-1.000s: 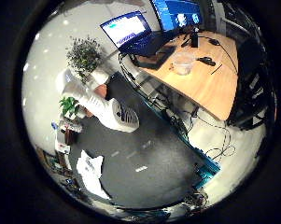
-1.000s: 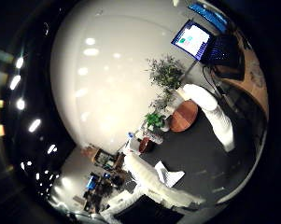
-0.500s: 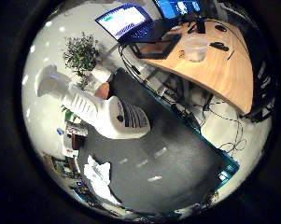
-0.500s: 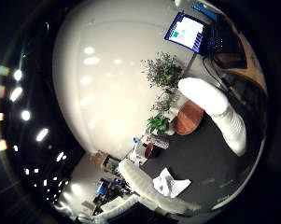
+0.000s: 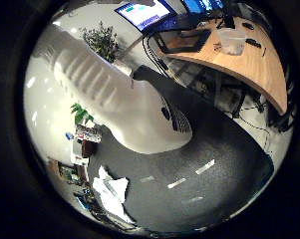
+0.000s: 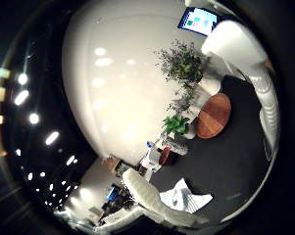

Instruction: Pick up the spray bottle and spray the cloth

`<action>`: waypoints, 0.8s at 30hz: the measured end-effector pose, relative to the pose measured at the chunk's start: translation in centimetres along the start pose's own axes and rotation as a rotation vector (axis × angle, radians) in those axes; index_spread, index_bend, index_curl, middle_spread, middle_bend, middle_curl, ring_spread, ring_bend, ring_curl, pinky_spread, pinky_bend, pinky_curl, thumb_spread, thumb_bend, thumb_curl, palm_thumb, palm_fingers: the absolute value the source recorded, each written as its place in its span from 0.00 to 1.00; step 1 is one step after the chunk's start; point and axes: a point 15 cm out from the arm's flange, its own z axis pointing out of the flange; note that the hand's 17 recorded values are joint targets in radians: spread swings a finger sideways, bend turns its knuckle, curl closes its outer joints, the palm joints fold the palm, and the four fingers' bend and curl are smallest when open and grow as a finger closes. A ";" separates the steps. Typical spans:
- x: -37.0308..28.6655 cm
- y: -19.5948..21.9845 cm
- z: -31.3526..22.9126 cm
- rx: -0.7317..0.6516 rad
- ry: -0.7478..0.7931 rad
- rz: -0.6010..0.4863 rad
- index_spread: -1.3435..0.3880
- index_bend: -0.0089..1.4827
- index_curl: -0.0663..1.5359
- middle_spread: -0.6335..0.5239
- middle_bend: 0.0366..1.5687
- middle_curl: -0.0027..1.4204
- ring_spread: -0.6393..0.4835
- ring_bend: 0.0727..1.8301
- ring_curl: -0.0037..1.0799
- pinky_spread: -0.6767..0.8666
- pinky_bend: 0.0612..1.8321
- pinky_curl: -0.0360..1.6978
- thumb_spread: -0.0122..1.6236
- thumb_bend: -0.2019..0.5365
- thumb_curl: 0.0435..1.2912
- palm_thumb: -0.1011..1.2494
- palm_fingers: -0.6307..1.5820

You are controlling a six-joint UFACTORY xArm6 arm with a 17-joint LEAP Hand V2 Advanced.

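Observation:
The white spray bottle (image 5: 124, 99) fills much of the little finger side view, so it is close to the palm. It has a ribbed neck and a dark label, and its wide end shows against the dark mat (image 5: 214, 149). The thumb side view catches the bottle (image 6: 245, 54) along one edge. A crumpled white cloth (image 5: 112, 191) lies on the mat, farther off than the bottle. One white finger of my right hand (image 6: 152, 200) reaches into the thumb side view beside the cloth, fairly straight, and does not touch the bottle.
White tape marks (image 5: 205, 167) lie on the mat. Beyond it stands a wooden desk (image 5: 259, 64) with a laptop, screens and a clear plastic tub (image 5: 232, 41). Potted plants (image 6: 184, 63), a round wooden table (image 6: 213, 115) and a small cluttered stand (image 5: 84, 144) line the wall.
The bottle has grown steadily in both views, from a small shape to filling much of the view; the palm has come close to it. The cloth lies where it was.

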 end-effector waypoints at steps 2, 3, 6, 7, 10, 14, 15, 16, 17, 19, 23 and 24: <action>0.9 0.3 0.3 -0.006 0.006 0.015 0.74 0.12 0.22 0.78 0.10 0.22 0.90 0.12 0.24 0.83 0.43 0.15 0.64 0.24 0.26 0.33 0.30; 1.3 0.4 0.5 -0.008 0.007 0.019 0.74 0.12 0.22 0.78 0.10 0.22 0.90 0.12 0.24 0.83 0.43 0.15 0.64 0.24 0.26 0.33 0.30; 2.2 0.5 0.7 -0.007 0.009 0.020 0.74 0.11 0.22 0.78 0.10 0.22 0.90 0.12 0.24 0.83 0.43 0.15 0.64 0.24 0.26 0.33 0.30; 2.6 0.6 0.7 -0.008 0.011 0.025 0.74 0.11 0.22 0.78 0.10 0.22 0.90 0.12 0.24 0.83 0.43 0.15 0.64 0.24 0.26 0.33 0.30; 3.8 0.8 0.9 -0.010 0.018 0.035 0.74 0.11 0.21 0.77 0.10 0.22 0.90 0.12 0.24 0.83 0.43 0.15 0.64 0.24 0.26 0.33 0.31; 5.2 1.0 1.0 -0.014 0.027 0.050 0.74 0.11 0.21 0.77 0.10 0.22 0.90 0.12 0.24 0.84 0.44 0.16 0.64 0.24 0.26 0.33 0.31; 5.4 1.0 1.0 -0.014 0.029 0.052 0.74 0.11 0.21 0.77 0.10 0.22 0.90 0.12 0.24 0.84 0.44 0.16 0.64 0.24 0.26 0.33 0.31; 5.4 1.0 1.1 -0.014 0.029 0.052 0.74 0.11 0.21 0.77 0.10 0.22 0.90 0.12 0.24 0.83 0.44 0.16 0.64 0.24 0.26 0.33 0.31; 5.4 0.9 1.1 -0.013 0.028 0.051 0.74 0.11 0.21 0.77 0.11 0.23 0.90 0.13 0.24 0.83 0.44 0.16 0.64 0.24 0.26 0.33 0.31; 5.3 0.6 1.3 -0.013 0.026 0.047 0.74 0.11 0.21 0.77 0.10 0.23 0.90 0.13 0.24 0.83 0.44 0.16 0.64 0.24 0.26 0.34 0.32; 5.2 0.6 1.6 -0.011 0.018 0.053 0.73 0.11 0.21 0.76 0.11 0.23 0.88 0.15 0.25 0.84 0.44 0.15 0.64 0.24 0.26 0.34 0.34; 4.9 0.5 1.7 -0.010 0.010 0.052 0.73 0.11 0.21 0.76 0.11 0.23 0.88 0.16 0.25 0.84 0.44 0.15 0.64 0.24 0.26 0.34 0.35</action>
